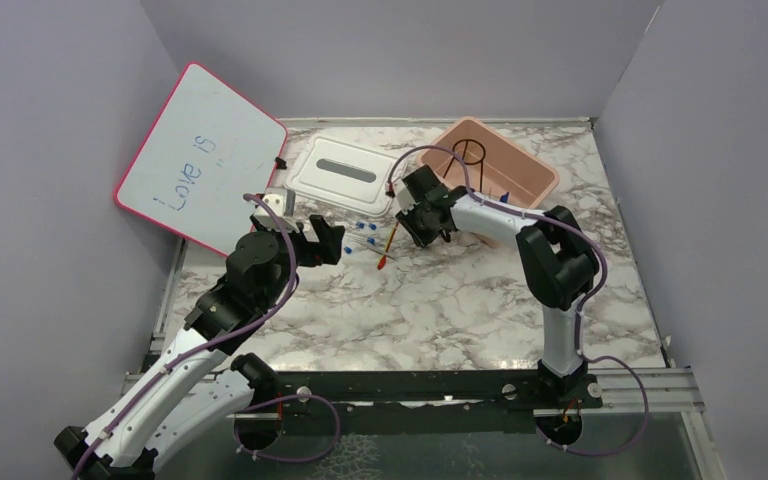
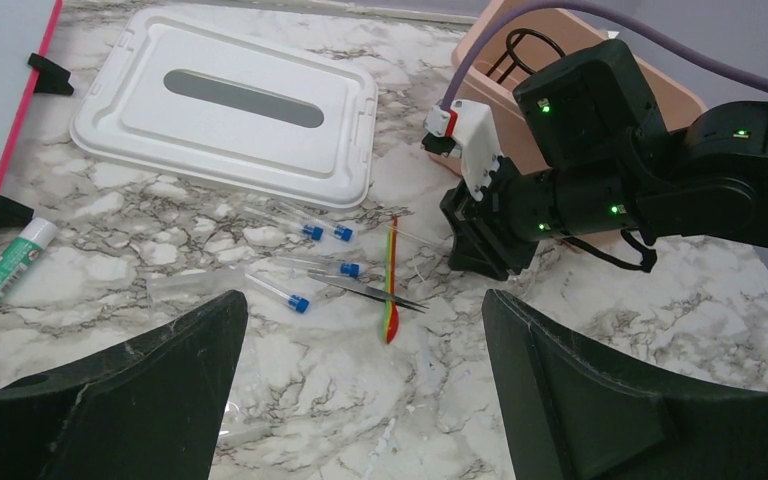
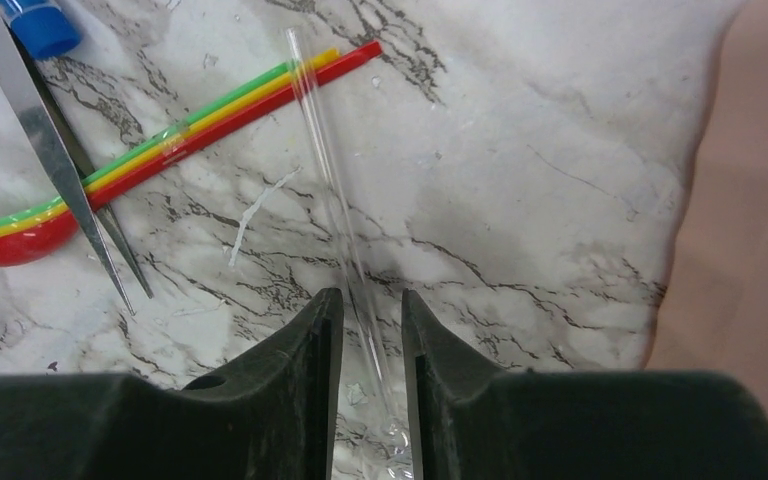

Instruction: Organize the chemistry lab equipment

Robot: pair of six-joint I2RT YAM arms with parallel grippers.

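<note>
Right gripper (image 3: pixel 368 300) is held slightly parted astride a glass rod (image 3: pixel 335 180), left of the pink bin (image 3: pixel 750 200) edge; left gripper (image 2: pixel 362 305) is spread wide

Whiteboard (image 1: pixel 200 160), white lid (image 2: pixel 260 150), glue stick (image 2: pixel 10 262), pink bin (image 1: pixel 510 143)

I read whiteboard (image 1: pixel 200 160) leaning far left, glue stick (image 2: pixel 10 262) at its foot. Lid (image 1: pixel 343 172) flat on tabletop (image 1: pixel 440 300) right of it; bin (image 1: pixel 532 172) further right, ring stand (image 1: pixel 468 150) inside. Before lid, from my left: capped tubes (image 2: pixel 278 290), then tweezers (image 2: pixel 365 290) crossing spoon stick (image 2: pixel 392 270). Glass tube (image 3: pixel 345 200) right of stick, crossing its far end.
</note>
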